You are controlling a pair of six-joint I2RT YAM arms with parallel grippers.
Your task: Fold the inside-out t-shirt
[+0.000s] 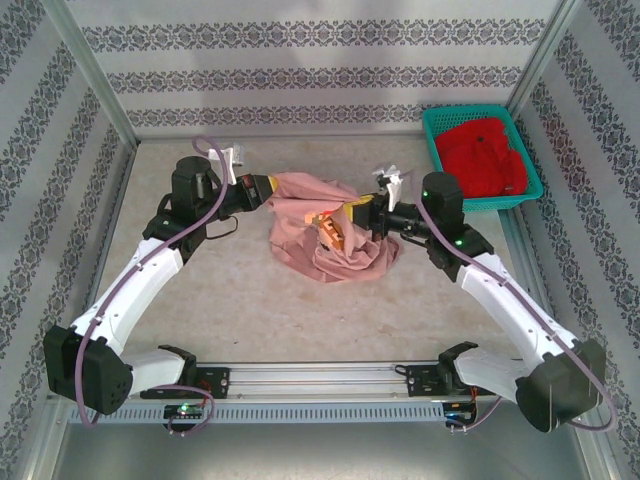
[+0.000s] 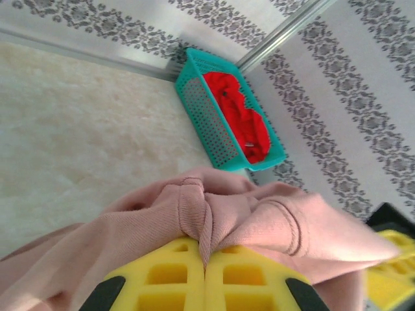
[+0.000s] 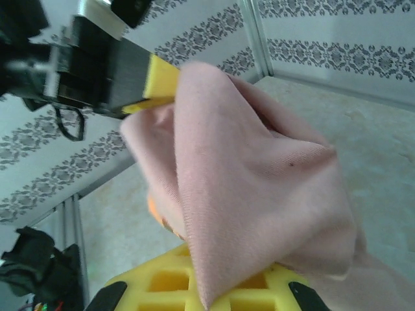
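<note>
The inside-out t-shirt (image 1: 335,245) is a crumpled salmon-pink heap in the middle of the table, with an orange mark (image 1: 334,232) showing. My left gripper (image 1: 268,190) is shut on its upper left edge; in the left wrist view a ribbed fold of the t-shirt (image 2: 259,220) is pinched between the yellow pads (image 2: 206,249). At the heap's right side my right gripper (image 1: 352,214) is shut on another fold. The right wrist view has the pink cloth (image 3: 259,175) rising out of the closed yellow pads (image 3: 209,285) toward the left gripper's finger (image 3: 162,81).
A teal basket (image 1: 437,150) holding a bright red garment (image 1: 483,155) stands at the back right corner, also in the left wrist view as the basket (image 2: 207,123). Patterned walls close in the table on three sides. Bare tabletop (image 1: 250,300) lies in front of the heap.
</note>
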